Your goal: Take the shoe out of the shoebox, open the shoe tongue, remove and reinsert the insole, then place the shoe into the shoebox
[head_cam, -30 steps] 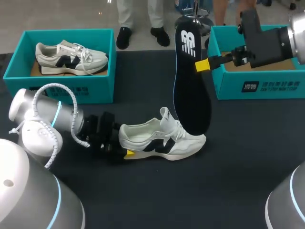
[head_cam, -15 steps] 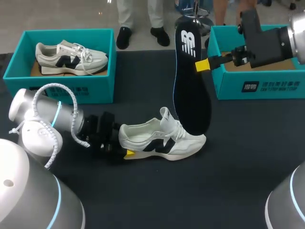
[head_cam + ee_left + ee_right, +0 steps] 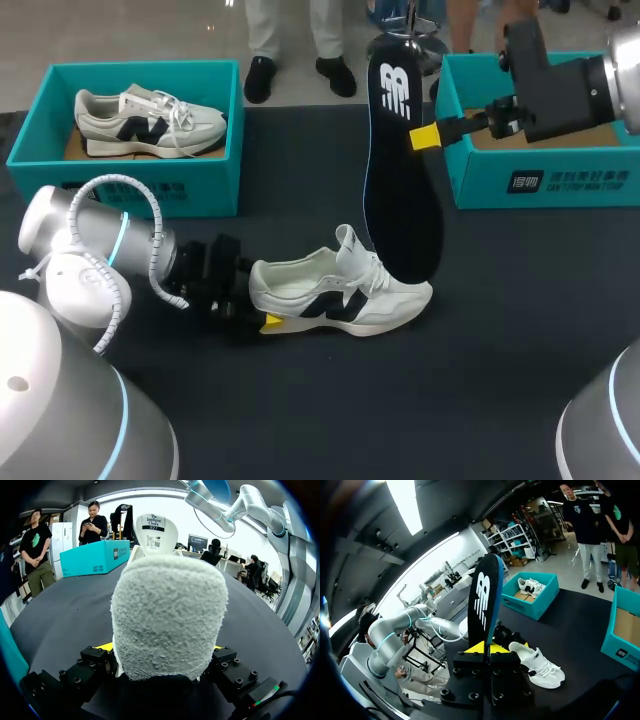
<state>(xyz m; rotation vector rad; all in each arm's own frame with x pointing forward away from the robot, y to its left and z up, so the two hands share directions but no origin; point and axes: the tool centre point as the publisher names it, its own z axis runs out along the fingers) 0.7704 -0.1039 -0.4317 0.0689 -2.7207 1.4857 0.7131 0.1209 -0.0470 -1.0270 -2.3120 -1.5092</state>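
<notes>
One grip held: left gripper open around the heel of the shoe, right gripper clamping the insole at its twelve o'clock; next, probably toe-first reinsertion.

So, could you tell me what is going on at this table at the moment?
The robot is midway through a shoe task. The left gripper is open around the heel of the shoe, which stands on the table. The right gripper holds the insole upright in the air, so it is out of the shoe and not yet back in. The right box shows no shoe in the part that is visible. The left box holds another shoe.
</notes>
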